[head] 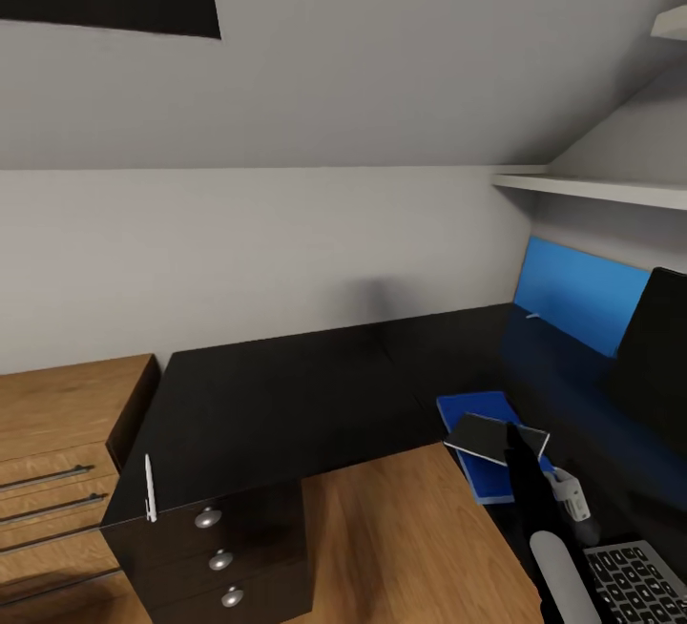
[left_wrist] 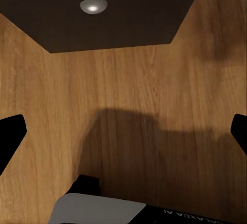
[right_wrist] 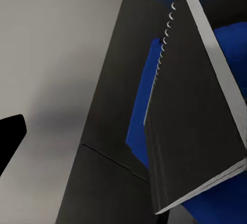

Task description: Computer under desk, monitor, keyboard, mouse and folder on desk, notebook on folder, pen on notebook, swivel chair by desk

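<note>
Black tabletop (head: 286, 395) is carrying nearly everything that matters here. The blue folder (head: 477, 414) is lying on its inner front edge, near the corner of the L, and the notebook (head: 496, 438) is sitting on top of it, skewed and tilted, one corner overhanging the folder toward the floor. The right claw (head: 520, 443) is hanging just at the notebook's near edge; in the right wrist view one dark fingertip (right_wrist: 10, 136) is standing well clear of the spiral-bound notebook (right_wrist: 195, 111), so I am judging this claw released, the pad resting on its own.

The pen (head: 150, 488) is the piece left over. It is lying at the far left front corner of the table, above the drawer unit (head: 219, 548), its long axis running front to back, well apart from the stack. The left arm is the nearer one: the left claw (left_wrist: 123, 131) is spread wide, pointing down at the wood floor (left_wrist: 128, 90) beside a silver drawer knob (left_wrist: 93, 4), below the tabletop.

The keyboard (head: 639, 586) and the monitor (head: 658, 357) are sitting to the right; nothing is lying between pen and stack.
</note>
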Motion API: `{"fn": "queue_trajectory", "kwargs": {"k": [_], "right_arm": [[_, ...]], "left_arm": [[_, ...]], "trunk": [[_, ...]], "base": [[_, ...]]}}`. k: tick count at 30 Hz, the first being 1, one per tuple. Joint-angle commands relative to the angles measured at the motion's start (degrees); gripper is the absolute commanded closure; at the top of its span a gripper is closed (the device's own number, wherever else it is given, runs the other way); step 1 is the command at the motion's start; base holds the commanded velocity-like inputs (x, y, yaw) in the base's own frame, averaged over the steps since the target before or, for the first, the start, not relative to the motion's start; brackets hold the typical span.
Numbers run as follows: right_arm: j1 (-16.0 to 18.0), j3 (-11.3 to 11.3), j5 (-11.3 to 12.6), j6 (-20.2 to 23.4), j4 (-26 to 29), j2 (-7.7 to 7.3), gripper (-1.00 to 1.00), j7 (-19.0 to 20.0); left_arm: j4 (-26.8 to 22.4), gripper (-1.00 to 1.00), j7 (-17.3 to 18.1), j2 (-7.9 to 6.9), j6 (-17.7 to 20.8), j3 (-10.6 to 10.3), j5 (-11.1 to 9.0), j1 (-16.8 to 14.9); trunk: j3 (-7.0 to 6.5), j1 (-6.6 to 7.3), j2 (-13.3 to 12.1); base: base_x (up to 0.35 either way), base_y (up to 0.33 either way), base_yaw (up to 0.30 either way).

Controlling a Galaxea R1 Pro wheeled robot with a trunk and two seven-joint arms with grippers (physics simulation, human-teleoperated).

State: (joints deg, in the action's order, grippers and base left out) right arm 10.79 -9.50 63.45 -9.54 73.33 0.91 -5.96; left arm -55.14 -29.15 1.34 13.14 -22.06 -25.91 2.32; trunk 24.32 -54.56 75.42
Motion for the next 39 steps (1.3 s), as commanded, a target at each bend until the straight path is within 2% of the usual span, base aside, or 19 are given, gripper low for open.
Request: {"fn": "queue_trajectory", "kwargs": {"k": [1, 19, 22, 24, 26, 29, 34, 39], "right_arm": [[0.0, 0.0, 0.5, -0.2, 0.1, 0.0, -1.0, -0.1], [0.0, -0.3, 0.5, -0.2, 0.3, -0.21, -1.0, -0.1], [0.0, -0.9, 0.5, -0.3, 0.3, -0.61, -1.0, -0.1], [0.0, -1.9, 0.5, -0.4, 0.3, -0.67, -1.0, -0.5], [0.0, -4.2, 0.6, -0.3, 0.4, -0.71, -1.0, -1.3], [0.0, -5.0, 0.6, -0.3, 0.5, -0.73, -1.0, -1.5], [0.0, -4.9, 0.7, -0.2, 0.7, -0.64, -1.0, -1.2], [0.0, -4.1, 1.0, -0.1, 3.3, 0.29, -1.0, 0.0]], "left_arm": [[-0.1, -1.0, -0.4, -0.02, 0.2, -0.1, -0.4, 0.0], [-0.1, -1.0, -0.4, -0.02, 0.2, -0.1, -0.4, 0.0], [-0.1, -1.0, -0.4, -0.02, 0.2, -0.1, -0.4, 0.0], [-0.1, -1.0, -0.4, -0.02, 0.2, -0.1, -0.4, 0.0], [-0.1, -1.0, -0.4, -0.02, 0.2, -0.1, -0.4, 0.0], [-0.1, -1.0, -0.4, -0.02, 0.2, -0.1, -0.4, 0.0], [-0.1, -1.0, -0.4, -0.02, 0.2, -0.1, -0.4, 0.0], [-0.1, -1.0, -0.4, -0.02, 0.2, -0.1, -0.4, 0.0]], "trunk": [[0.05, 0.0, 0.0], [0.05, 0.0, 0.0], [0.05, 0.0, 0.0], [0.05, 0.0, 0.0], [0.05, 0.0, 0.0], [0.05, 0.0, 0.0], [0.05, 0.0, 0.0], [0.05, 0.0, 0.0]], "base": [[-0.107, -0.167, 0.0], [-0.022, -0.037, 0.0], [0.0, 0.0, 0.0], [0.0, 0.0, 0.0], [0.0, 0.0, 0.0], [0.0, 0.0, 0.0], [0.0, 0.0, 0.0], [0.0, 0.0, 0.0]]}}
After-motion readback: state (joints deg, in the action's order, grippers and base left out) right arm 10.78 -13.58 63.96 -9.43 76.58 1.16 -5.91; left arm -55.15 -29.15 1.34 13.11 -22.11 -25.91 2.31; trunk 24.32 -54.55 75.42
